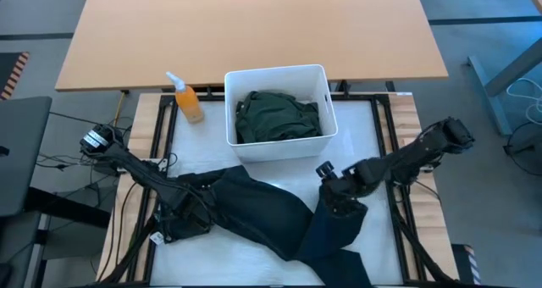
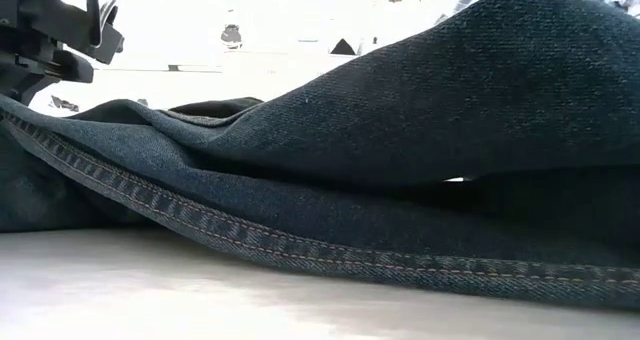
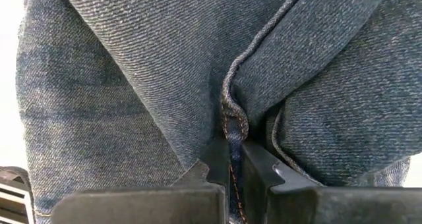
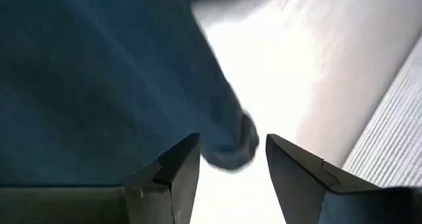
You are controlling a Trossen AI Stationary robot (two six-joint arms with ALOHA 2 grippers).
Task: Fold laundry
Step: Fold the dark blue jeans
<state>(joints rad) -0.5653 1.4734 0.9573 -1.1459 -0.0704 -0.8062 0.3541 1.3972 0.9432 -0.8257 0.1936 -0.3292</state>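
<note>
on the white-covered table, before a tan desk, lie one jeans, one bin, one bottle; left gripper clenched on the jeans, right gripper spread around a fold.

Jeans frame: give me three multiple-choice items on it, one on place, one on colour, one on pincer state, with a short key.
1. Where is the green garment?
A. inside the white bin
B. on the mat beside the bin
C. draped over the left arm

2. What colour is the spray bottle beside the bin?
A. blue
B. orange
C. white

3. How is the left pincer?
A. open above the cloth
B. shut on the jeans
C. shut on nothing

Key: 1 A, the high view shows it lying within the bin's walls. 2 B, its body is orange under a white nozzle. 3 B, the left wrist view shows the fingers pinching a stitched denim seam; the right pincer stands open at the cloth edge.
</note>
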